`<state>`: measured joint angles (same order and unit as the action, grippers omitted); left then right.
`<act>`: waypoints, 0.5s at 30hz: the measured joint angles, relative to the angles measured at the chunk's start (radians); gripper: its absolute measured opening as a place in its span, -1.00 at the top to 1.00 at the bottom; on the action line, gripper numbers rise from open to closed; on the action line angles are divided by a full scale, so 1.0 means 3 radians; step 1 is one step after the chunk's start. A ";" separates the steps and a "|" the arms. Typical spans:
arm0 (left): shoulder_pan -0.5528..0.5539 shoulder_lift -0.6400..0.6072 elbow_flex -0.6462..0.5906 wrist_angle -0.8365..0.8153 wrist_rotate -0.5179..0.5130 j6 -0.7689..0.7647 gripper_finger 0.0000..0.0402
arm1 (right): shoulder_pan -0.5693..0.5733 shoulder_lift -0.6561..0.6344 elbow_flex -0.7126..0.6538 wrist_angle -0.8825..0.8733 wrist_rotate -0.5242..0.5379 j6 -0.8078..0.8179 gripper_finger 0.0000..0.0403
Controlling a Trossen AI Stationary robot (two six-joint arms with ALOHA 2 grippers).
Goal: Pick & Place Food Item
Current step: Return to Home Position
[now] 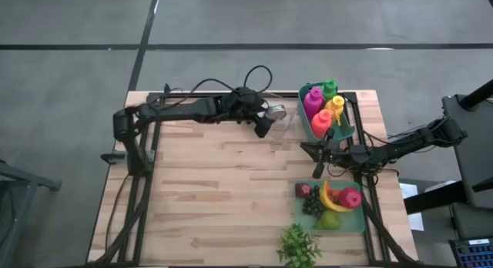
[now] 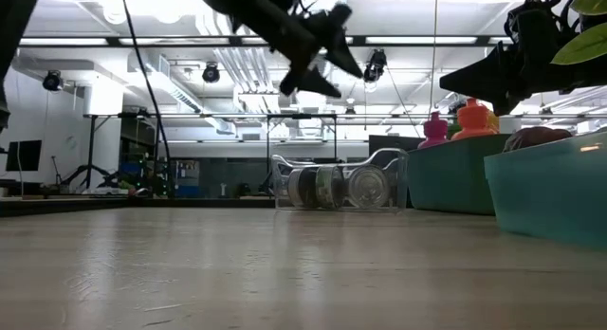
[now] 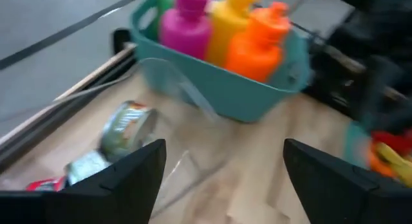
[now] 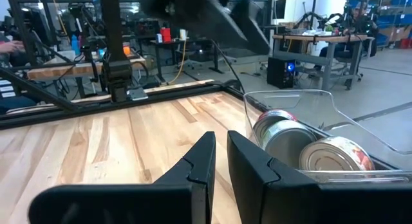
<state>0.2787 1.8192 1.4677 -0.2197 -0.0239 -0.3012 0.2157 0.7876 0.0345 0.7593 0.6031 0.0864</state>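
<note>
1. Judged nearly finished: no cans seen loose on the table (image 1: 216,191), with only the arms' return to rest apparently outstanding.
2. Pictured with jaws spread wide and holding nothing: left gripper (image 3: 224,153), poised over the transparent bin (image 4: 309,102), which lay below and just ahead of its jaws.
3. Pictured with jaws narrowed to a slit, also holding nothing: right gripper (image 4: 221,139), the same bin ahead of its jaws and off to one side.
4. Counted three tuna cans (image 2: 365,188) inside that bin, lying on their sides.
5. Stocked with pink, yellow, orange and green bottles (image 3: 187,24): teal basket (image 3: 244,89), just beyond the left jaws, beside the bin.
6. Filled with fruit (image 1: 331,199): teal tray (image 1: 350,222), close by the right jaws.
</note>
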 joint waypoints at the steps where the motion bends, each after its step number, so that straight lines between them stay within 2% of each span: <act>1: -0.0029 -0.0041 0.0000 -0.0028 0.0044 0.0044 -0.56 | 0.0000 0.0001 0.0000 0.0000 0.0000 0.0000 0.81; 8: -0.0387 -0.0265 -0.0004 -0.0183 0.0065 0.0222 -0.18 | 0.0000 0.0001 0.0000 0.0000 0.0001 0.0000 0.81; 15: -0.1066 -0.0374 -0.0010 -0.0112 -0.0476 0.0560 0.33 | 0.0000 0.0001 0.0000 0.0000 0.0001 0.0000 0.81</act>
<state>-0.0410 1.7069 1.4647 -0.2532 -0.1668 -0.1331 0.2157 0.7879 0.0345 0.7593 0.6033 0.0864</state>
